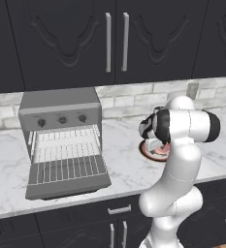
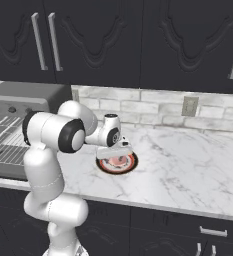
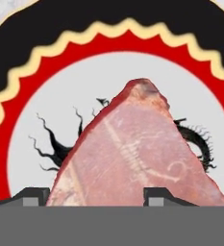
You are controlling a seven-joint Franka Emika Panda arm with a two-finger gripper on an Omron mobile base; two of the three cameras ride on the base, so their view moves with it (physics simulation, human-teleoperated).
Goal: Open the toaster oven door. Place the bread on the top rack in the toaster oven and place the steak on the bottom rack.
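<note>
Left base view: the toaster oven (image 1: 61,127) sat on the desk (image 1: 124,164) at the left, well apart from the plate (image 1: 151,152); the toaster oven door (image 1: 68,179) lay dropped flat forward, so both wire racks were exposed for loading; no bread was visible on them, though the view was too coarse to be sure; the arm bent down over the plate, its hand and wrist blocking part of it. Right base view: the gripper (image 2: 119,152) pointed straight down at the red-rimmed plate, hand body just above it, a posture that suited a top-down pick; the oven stood off to the left edge with its door down. Hand view: the steak (image 3: 140,158) lay flat on the white centre of the plate, a pinkish wedge with its point away from the camera; the left dark fingertip stood at the slab's left edge and the right one over the meat, so the jaws did not straddle it, part open; contact couldn't be confirmed, so no grip was claimed; judged step was closing on the steak for the bottom rack.
</note>
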